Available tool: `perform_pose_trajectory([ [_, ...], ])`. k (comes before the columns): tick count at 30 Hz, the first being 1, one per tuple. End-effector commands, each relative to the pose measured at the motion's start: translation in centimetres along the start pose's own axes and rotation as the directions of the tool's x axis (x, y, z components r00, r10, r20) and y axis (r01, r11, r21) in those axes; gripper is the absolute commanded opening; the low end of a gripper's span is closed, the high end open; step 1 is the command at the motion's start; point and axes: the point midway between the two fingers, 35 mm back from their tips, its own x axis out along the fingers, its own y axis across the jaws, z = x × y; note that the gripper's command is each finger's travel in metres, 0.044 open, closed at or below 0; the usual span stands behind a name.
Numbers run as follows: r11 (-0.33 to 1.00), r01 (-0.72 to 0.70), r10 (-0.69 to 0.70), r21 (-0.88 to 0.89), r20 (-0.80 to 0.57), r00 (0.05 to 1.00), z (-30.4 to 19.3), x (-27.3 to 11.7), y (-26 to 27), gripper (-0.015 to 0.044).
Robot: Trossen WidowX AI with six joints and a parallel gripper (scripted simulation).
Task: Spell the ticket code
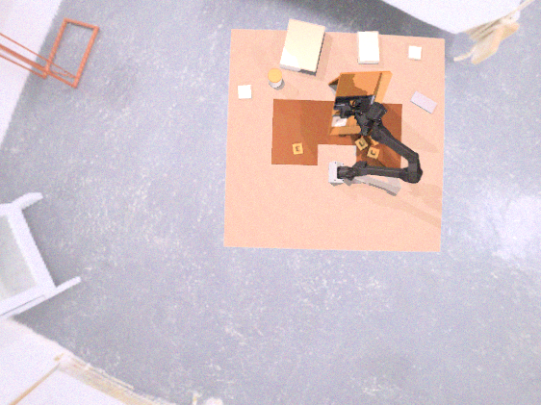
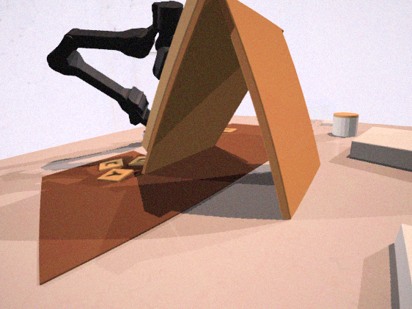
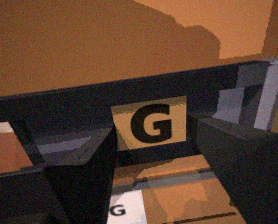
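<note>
The gripper (image 1: 355, 108) (image 3: 151, 126) is shut on the G tile (image 3: 175, 137), which faces the wrist camera upright, a finger on each side. The tile is at the dark rail (image 3: 50, 107) (image 1: 341, 100) on the leaning orange board (image 1: 358, 84) (image 2: 280, 89) (image 3: 75, 45); how deep it sits is unclear. No other tile shows in the visible part of the rail. The white ticket (image 1: 339, 121) (image 3: 131, 212) is below the rail; only a G is readable. An E tile (image 1: 297, 148) lies left on the brown mat (image 1: 289, 121) (image 2: 84, 213). Several tiles lie right, including one tile (image 1: 373, 152) and another (image 1: 361, 143).
The arm (image 1: 395, 142) (image 2: 99, 78) reaches over the right-hand tiles. Behind the mat are an orange-topped can (image 1: 275, 78) (image 2: 345, 125), a large cream box (image 1: 303, 45) and a white box (image 1: 369, 47). A pale flat block (image 1: 424, 102) lies right of the board.
</note>
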Motion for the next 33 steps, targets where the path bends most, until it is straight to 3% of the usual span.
perform_pose_trajectory([
  [1,1.000,-0.004,0.004,-0.002,0.003,1.000,0.1,0.0,-0.3,0.0000],
  [33,1.000,-0.003,0.003,-0.003,0.003,1.000,0.4,-0.1,-3.0,0.0000],
])
